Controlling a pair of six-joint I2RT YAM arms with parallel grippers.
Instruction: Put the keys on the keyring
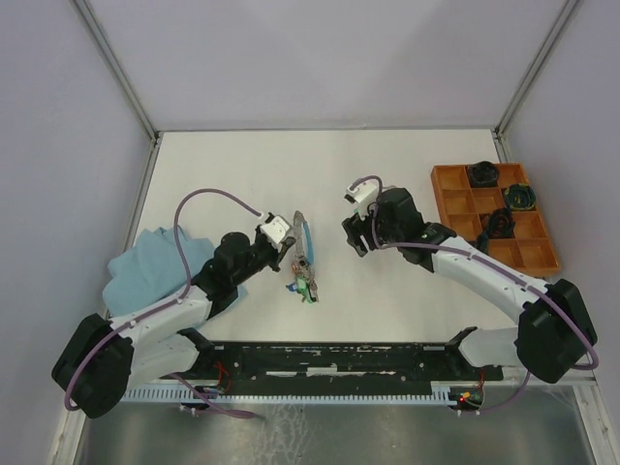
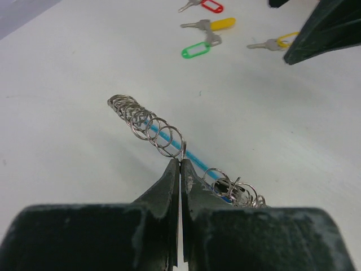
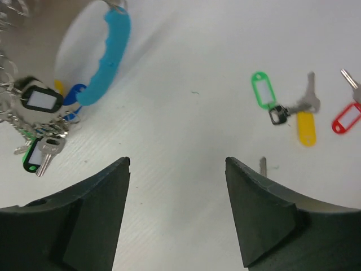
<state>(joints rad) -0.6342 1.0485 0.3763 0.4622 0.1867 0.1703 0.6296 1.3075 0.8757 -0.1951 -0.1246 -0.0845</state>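
My left gripper (image 1: 284, 240) (image 2: 180, 162) is shut on the thin wire of the keyring (image 1: 304, 240), pinching it among several small split rings (image 2: 152, 127), with the blue sleeve (image 2: 189, 155) just past the fingertips. The keyring is held off the table, and keys with black and green tags (image 3: 39, 101) hang from it (image 1: 305, 287). My right gripper (image 1: 356, 235) (image 3: 177, 161) is open and empty, well above the table to the right of the blue sleeve (image 3: 110, 56). Loose keys with green (image 3: 263, 90), yellow (image 3: 306, 127) and red (image 3: 345, 118) tags lie beyond its right finger.
An orange compartment tray (image 1: 455, 208) with dark coiled bundles (image 1: 499, 225) stands at the right. A light blue cloth (image 1: 140, 271) lies at the left. A black rail (image 1: 339, 356) runs along the near edge.
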